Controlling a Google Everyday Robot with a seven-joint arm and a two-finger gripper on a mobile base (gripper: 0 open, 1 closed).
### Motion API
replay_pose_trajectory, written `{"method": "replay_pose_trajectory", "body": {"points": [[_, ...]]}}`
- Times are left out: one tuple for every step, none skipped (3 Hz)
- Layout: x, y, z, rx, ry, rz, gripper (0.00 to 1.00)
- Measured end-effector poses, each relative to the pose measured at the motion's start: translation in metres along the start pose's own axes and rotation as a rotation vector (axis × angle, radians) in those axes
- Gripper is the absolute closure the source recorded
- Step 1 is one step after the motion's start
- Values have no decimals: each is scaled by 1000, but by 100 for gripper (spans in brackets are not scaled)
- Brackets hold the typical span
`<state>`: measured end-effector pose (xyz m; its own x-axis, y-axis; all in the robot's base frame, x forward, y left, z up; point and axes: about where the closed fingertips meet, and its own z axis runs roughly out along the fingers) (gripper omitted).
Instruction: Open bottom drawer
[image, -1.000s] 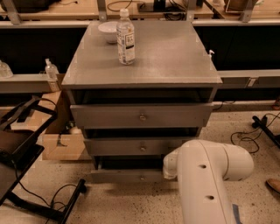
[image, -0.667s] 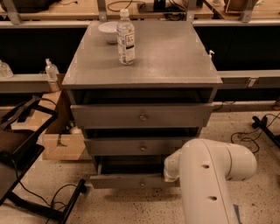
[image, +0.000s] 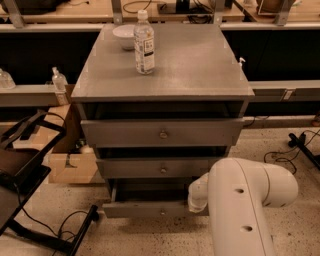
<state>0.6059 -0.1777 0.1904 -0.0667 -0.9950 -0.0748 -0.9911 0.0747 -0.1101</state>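
Where the white arm (image: 245, 210) fills the lower right foreground, its thick elbow hides the right end of the bottom drawer (image: 140, 209). The gripper (image: 198, 196) sits at that right end, just at the front's top edge, mostly hidden by the arm; I cannot tell how its grip stands.

The bottom drawer is the lowest of three in the grey cabinet and has the narrowest front. It is flat grey metal with a small round knob (image: 162, 212) at centre. It stands out from the cabinet, with a dark gap open above and behind its front.

To the left, a black frame (image: 25, 165) leans in with a foot (image: 82, 232) just beside the drawer's left corner, and a black cable (image: 55, 227) loops on the floor (image: 145, 237) beside it. A cardboard box (image: 70, 167) stands against the cabinet's left side. To the right, cables (image: 282, 152) lie on open speckled floor.

Above come the middle drawer (image: 130, 167) and the wide top drawer (image: 125, 132). On the cabinet top (image: 200, 60) a bottle (image: 144, 42) stands upright, near a white bowl (image: 123, 36) at the back edge. Beyond are dark benches (image: 280, 50).
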Motion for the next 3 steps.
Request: {"method": "replay_pose_trajectory", "body": {"points": [[0,0,0,0,0,0,100],[0,31,0,-53,-3,19,100],[0,30,0,-53,-3,19,100]]}}
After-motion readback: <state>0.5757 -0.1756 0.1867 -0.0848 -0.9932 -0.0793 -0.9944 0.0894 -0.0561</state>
